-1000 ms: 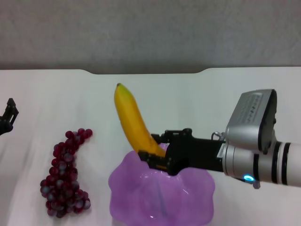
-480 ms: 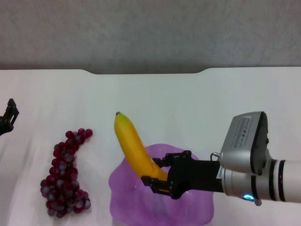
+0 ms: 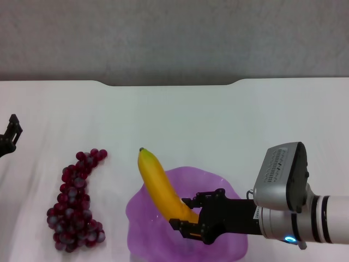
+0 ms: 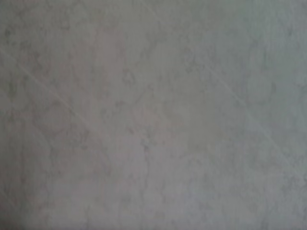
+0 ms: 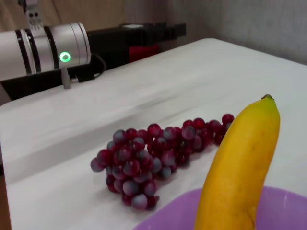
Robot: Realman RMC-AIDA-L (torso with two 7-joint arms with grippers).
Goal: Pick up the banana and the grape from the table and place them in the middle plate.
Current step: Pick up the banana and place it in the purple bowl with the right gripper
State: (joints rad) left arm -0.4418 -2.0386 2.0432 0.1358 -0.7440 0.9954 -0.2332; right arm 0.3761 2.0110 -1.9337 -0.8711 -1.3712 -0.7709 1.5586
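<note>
White tabletop fills the scene, the table [image 3: 229, 120] running back to a notched far edge below a grey wall. The middle plate [image 3: 144, 218] is set near the front, and the right gripper [image 3: 190, 214] is held over its bowl, clamped on the lower end of the banana [image 3: 158, 183]. The banana's long axis is tilted, rising from the gripper up and away toward the far left, so that its green-tipped stem end overhangs the plate's far-left rim while its gripped end is low over the bowl; whether that end already touches the plate cannot be told from the head view.

The coming move is judged to be a lowering and release, and it turns on this tilt: if dropped as held, the stem end may be left resting on the scalloped rim, so a slight laying-down toward the plate's middle seems wise.

The grape [image 3: 76, 199] is seen lying on the table to the left of the plate, well apart from the banana, its length running front to back. The left gripper [image 3: 10, 136] is parked at the far left edge and is the nearer one to the grape, with open table between them; its fingers are too little shown to be judged.
</note>
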